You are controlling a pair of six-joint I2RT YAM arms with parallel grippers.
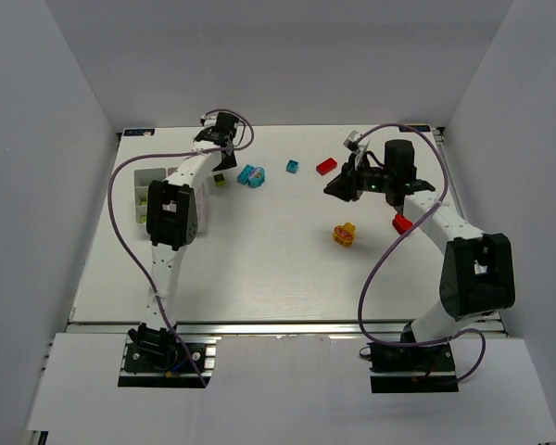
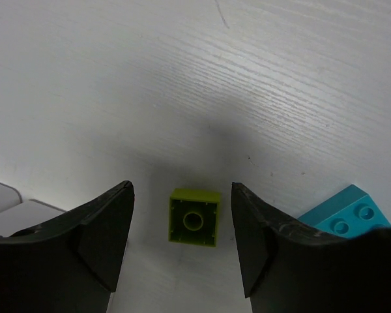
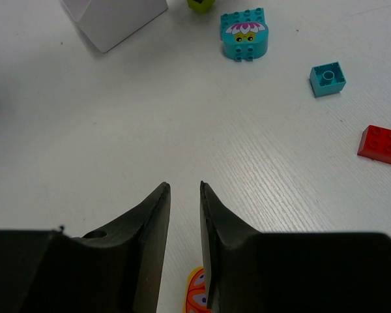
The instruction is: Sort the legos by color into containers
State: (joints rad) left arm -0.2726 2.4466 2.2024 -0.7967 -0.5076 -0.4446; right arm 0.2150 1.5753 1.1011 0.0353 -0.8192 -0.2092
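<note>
Lime brick (image 2: 194, 217) is flipped hollow side up on the table, bottom centre of the left wrist view. It sits right btwn the fingers of the left gripper (image 2: 181, 195). Jaws are apart w/ a gap each side, so it's straddled, not gripped. It's square, so no real long axis to line up. The walls look roughly parallel to the fingers, so imo the next move is just drop and close.

Tray (image 2: 13, 205) corner is at lower left, near. A cyan brick (image 2: 342, 212) sits just beside the finger at lower right and could get bumped.

Left arm is def the nearer one. The right gripper (image 3: 185, 189) hangs well apart mid-table, jaws only a narrow slit, nothing in them.

No brand or readable text anywhere. Only a flower/face print on that cyan brick, and some print on the orange brick (image 3: 195, 295).
</note>
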